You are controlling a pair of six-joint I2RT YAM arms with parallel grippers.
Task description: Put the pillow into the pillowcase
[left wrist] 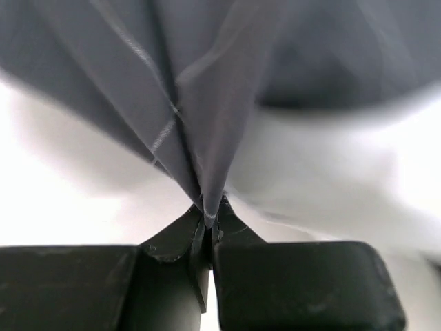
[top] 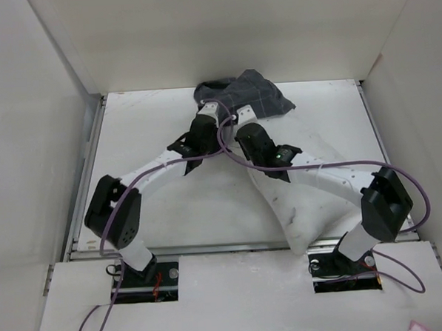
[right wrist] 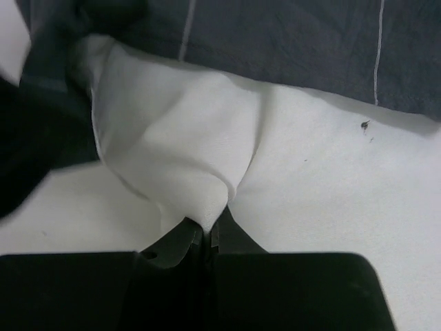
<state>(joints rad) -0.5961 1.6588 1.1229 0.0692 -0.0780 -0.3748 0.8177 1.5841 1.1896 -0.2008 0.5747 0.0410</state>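
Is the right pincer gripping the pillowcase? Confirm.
No, the right pincer is shut on a fold of the white pillow, not the grey pillowcase.

- Top view: bright, even, diffuse light from overhead. The white bench (top: 157, 213) and white walls (top: 236, 31) nearly merge, with little contrast.
- Only faint, soft-edged shadows lie on the bench under the left arm (top: 156, 167) and right arm (top: 333, 178). Focus is sharp, and the walls lean outward at the frame edges.
- Left wrist view: the pillowcase (left wrist: 207, 103) is smeared by blur, worst along the top and right. The white behind it is blown out at both sides. The left jaws read near-black, with crisp edges.
- Right wrist view: sharper. The pillow (right wrist: 186, 138) shows wrinkles, 1 crisp speck and soft fold shading. A dark shape (right wrist: 41, 124) at the left is out of focus.
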